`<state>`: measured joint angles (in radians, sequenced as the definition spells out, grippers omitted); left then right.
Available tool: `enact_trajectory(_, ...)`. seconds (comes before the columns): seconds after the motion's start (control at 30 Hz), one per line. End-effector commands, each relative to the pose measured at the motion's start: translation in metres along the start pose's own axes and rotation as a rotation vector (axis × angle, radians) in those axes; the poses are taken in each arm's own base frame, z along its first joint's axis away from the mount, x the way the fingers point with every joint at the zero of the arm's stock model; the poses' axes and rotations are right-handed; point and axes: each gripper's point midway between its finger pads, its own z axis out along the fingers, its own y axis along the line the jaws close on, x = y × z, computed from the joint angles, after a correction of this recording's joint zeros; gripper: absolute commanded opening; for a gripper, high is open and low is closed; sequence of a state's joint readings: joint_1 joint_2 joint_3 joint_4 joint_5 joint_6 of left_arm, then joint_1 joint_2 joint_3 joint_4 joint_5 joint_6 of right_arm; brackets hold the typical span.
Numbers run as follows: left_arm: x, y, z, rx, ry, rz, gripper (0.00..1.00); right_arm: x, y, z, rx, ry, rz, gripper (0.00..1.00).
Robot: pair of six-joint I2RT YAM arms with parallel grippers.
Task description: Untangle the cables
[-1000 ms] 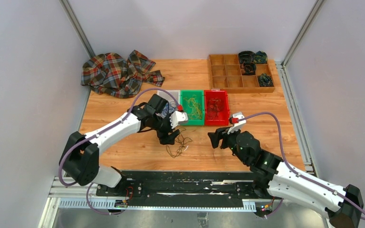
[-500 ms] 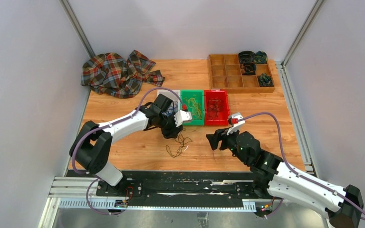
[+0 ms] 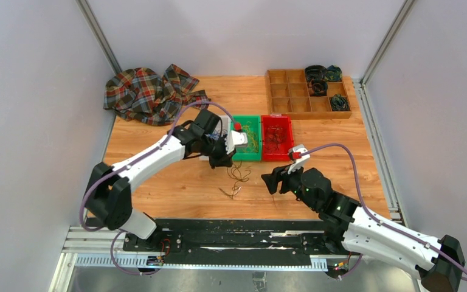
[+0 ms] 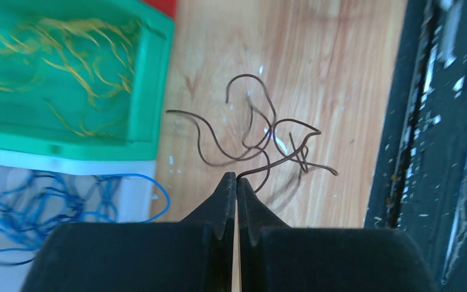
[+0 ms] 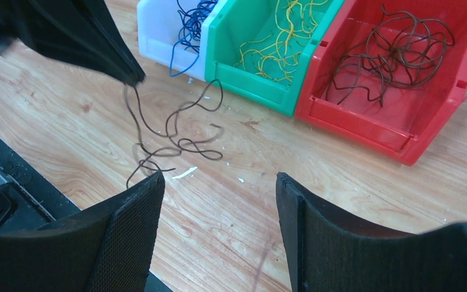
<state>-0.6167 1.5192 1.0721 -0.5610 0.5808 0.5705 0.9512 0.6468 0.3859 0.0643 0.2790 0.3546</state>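
Left claw: the left gripper point(image 4: 236, 182) is pinched fully together on one end of a thin dark brown cable point(image 4: 261, 140).
Right claw: the right gripper point(image 5: 219, 182) stands wide apart and holds nothing, at 3 o'clock of that cable.
Cable: it trails from the closed tips in loose loops at 6 o'clock of the green bin. The lower loops seem to rest on the wood, though that is hard to judge.
Bins: a white plastic bin point(image 5: 158, 42) of blue cables point(image 5: 188, 24), a green plastic bin point(image 5: 255, 91) of yellow cables point(image 5: 280, 42) and a red plastic bin point(image 5: 365, 118) of a dark cable tangle point(image 5: 395, 48) stand touching in a row.
In the way: in the top view the white left arm point(image 3: 152, 159) covers most of the white bin.
Other things: a crumpled plaid cloth point(image 3: 149, 94) lies at 11 o'clock and a wooden compartment tray point(image 3: 292, 97) with dark coiled bundles at 1 o'clock.
Surface: a light wood-grain table point(image 3: 176, 188), with a black rail point(image 3: 231, 234) along 6 o'clock.
Room: pale grey walls point(image 3: 249, 30) on three sides.
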Motion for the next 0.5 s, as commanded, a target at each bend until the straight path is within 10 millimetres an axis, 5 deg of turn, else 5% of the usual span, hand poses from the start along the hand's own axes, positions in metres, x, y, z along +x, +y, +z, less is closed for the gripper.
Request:
enact_trajectory(0.0, -0.065, -0.026, -0.056, 0.009, -0.149, 0.029, 0.01, -0.024, 0.011, 0.000, -0.059, -0.060, -0.008, 0.68)
enact_trajectory(0.2, -0.099, -0.046, -0.099, 0.008, -0.225, 0.039, 0.01, -0.055, 0.041, 0.003, -0.189, -0.134, -0.063, 0.76)
enact_trajectory(0.47, -0.103, -0.051, -0.111, -0.022, -0.228, 0.034, 0.01, -0.102, 0.084, 0.005, -0.322, -0.233, -0.137, 0.78)
